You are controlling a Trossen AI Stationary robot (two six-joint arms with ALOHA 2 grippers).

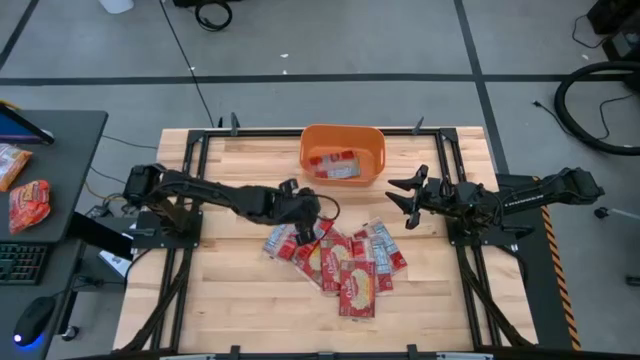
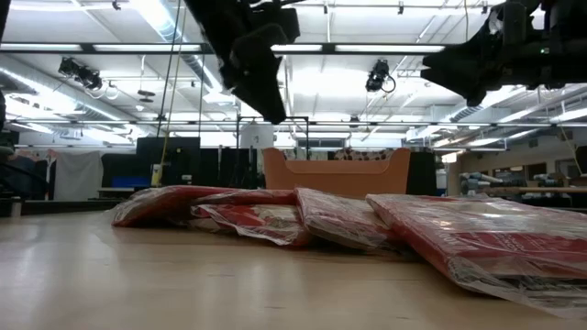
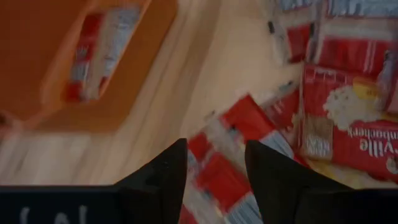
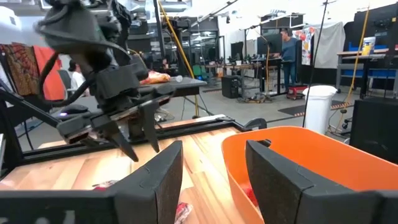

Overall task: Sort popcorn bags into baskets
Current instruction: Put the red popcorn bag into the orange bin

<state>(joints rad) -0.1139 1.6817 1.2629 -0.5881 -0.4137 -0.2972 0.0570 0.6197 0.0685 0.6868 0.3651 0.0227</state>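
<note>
I am hovering my left gripper (image 1: 306,232), fingers apart and empty, over the popcorn bags (image 1: 345,262), which are lying heaped mid-table; one is already sitting in the orange basket (image 1: 343,155) at the far edge. Flat, red-and-cream, crinkly film packets: I am judging them light, limp and slippery, best pinched at an exposed edge. My right gripper (image 1: 407,197), open, is waiting beside the basket.

Packets (image 1: 345,262) piled mid-table; basket (image 1: 343,155) behind, one packet inside.
</note>
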